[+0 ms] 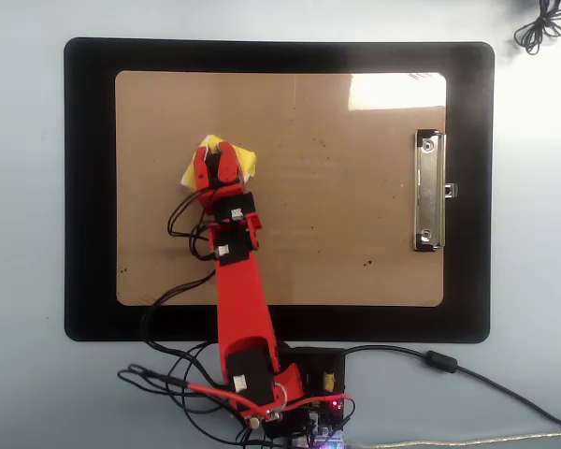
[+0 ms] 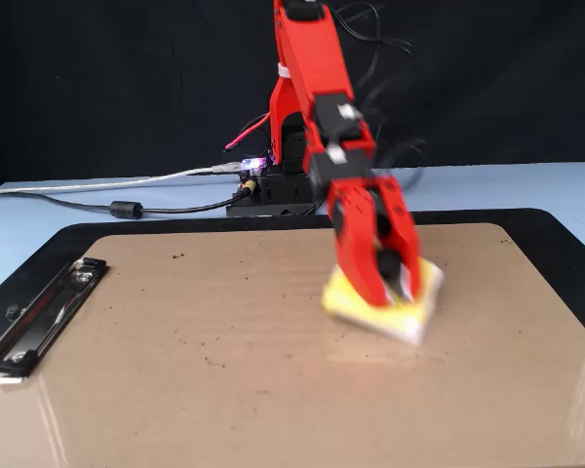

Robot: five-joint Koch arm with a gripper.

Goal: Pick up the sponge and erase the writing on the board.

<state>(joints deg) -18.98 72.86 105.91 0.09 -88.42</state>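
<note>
In the overhead view my red gripper (image 1: 217,153) is shut on the yellow sponge (image 1: 247,161), pressing it onto the left half of the tan board (image 1: 337,234). The fixed view shows the same grip, blurred by motion: the gripper (image 2: 390,288) clamps the sponge (image 2: 346,300) against the board (image 2: 224,380) right of its middle. The silver clip (image 1: 430,192) sits on the board's right short edge in the overhead view and at the left (image 2: 39,317) in the fixed view. No writing shows on the bare board; the surface under the sponge and arm is hidden.
A black mat (image 1: 89,187) lies under the board. The arm's base with loose cables (image 1: 290,412) stands at the mat's near edge, and a grey cable (image 1: 467,374) runs off to the right. Small dark specks (image 1: 366,264) dot the board. A coiled cord (image 1: 542,28) lies at the top right.
</note>
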